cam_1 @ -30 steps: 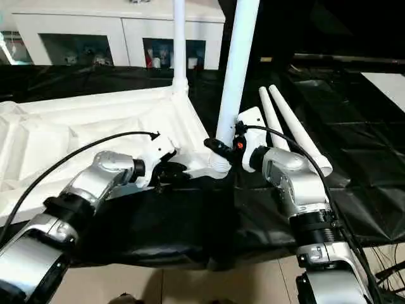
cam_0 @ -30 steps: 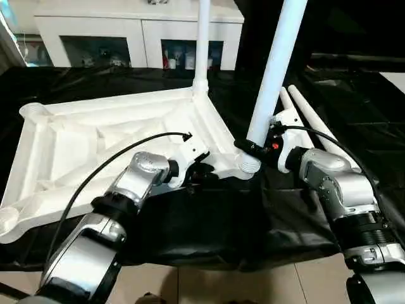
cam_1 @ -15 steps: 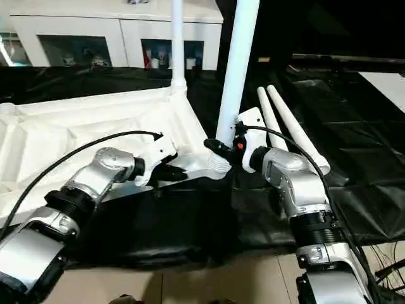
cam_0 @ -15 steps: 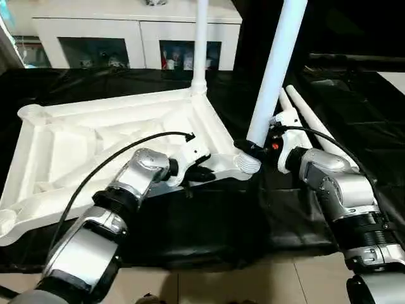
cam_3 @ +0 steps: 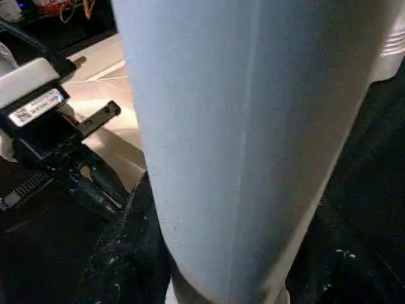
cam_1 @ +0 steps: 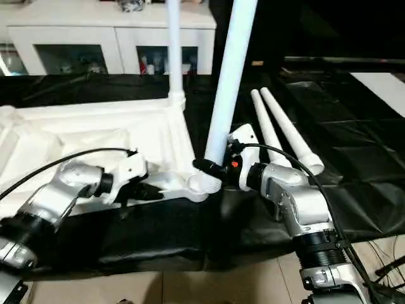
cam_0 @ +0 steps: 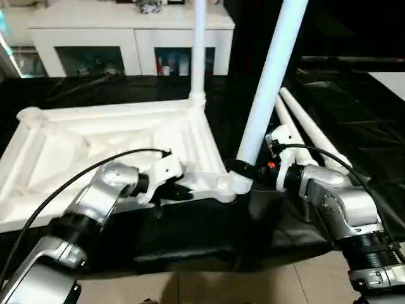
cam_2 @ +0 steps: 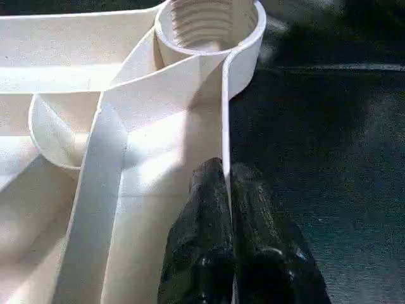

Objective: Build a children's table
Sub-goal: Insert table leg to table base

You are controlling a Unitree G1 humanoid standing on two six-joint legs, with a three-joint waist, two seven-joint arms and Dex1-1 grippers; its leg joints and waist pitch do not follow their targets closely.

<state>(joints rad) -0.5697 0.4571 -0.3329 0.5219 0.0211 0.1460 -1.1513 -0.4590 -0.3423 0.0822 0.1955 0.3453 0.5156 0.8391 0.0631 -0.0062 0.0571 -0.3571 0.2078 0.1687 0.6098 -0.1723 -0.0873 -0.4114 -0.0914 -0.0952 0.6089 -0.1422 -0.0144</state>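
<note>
The children's table top (cam_0: 95, 136) lies upside down on the black sheet, ribbed underside up. One white leg (cam_0: 198, 50) stands upright in its far right corner socket. My left gripper (cam_2: 226, 172) is shut on the thin rim wall close to the near right socket (cam_2: 205, 22), which is threaded and holds nothing. My right gripper (cam_1: 212, 168) is shut on a second leg (cam_0: 272, 69) near its lower end. That leg leans to the right, and its threaded end (cam_0: 240, 185) rests right beside the near socket (cam_0: 223, 183). Two more legs (cam_0: 307, 130) lie loose on the sheet to the right.
A white cabinet with glass doors (cam_0: 126, 35) stands behind the table. The black sheet (cam_0: 190, 234) hangs over the near edge, with tiled floor (cam_0: 253, 282) below. A black cable (cam_0: 69, 183) arcs over my left forearm.
My left gripper has closed on the table top's rim and the near corner has shifted left and nearer. The right gripper keeps its hold on the leg. The camera has also moved.
</note>
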